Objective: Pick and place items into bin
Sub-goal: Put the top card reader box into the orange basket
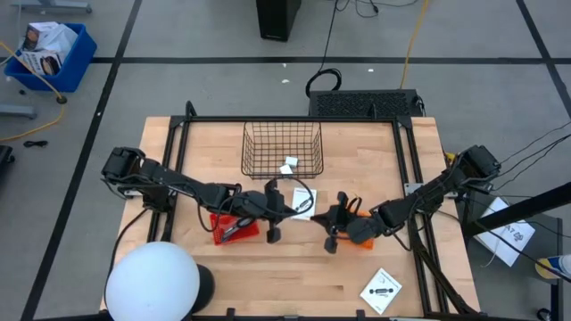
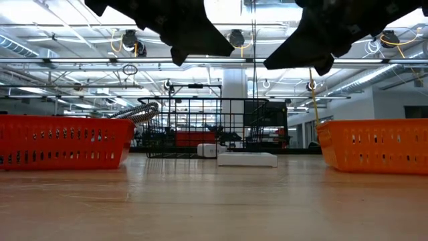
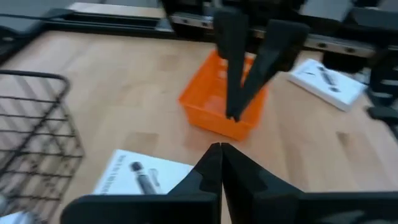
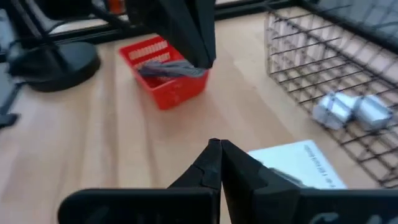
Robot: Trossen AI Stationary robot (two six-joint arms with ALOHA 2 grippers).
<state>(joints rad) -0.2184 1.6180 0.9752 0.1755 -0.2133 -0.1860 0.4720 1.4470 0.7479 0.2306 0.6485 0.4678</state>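
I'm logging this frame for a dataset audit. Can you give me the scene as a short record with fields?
wire basket: holds two white cubes
red bin: holds grey plier-like tool
orange bin: appears empty
card near basket: on table, between the grippers
second card: on table, near front edge
left gripper: shut, empty
right gripper: shut, empty

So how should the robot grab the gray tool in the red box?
Probably from straight above, pinching the tool across its narrow middle. It lies lengthwise in the red box, whose walls block any sideways approach. The left gripper hangs nearest.
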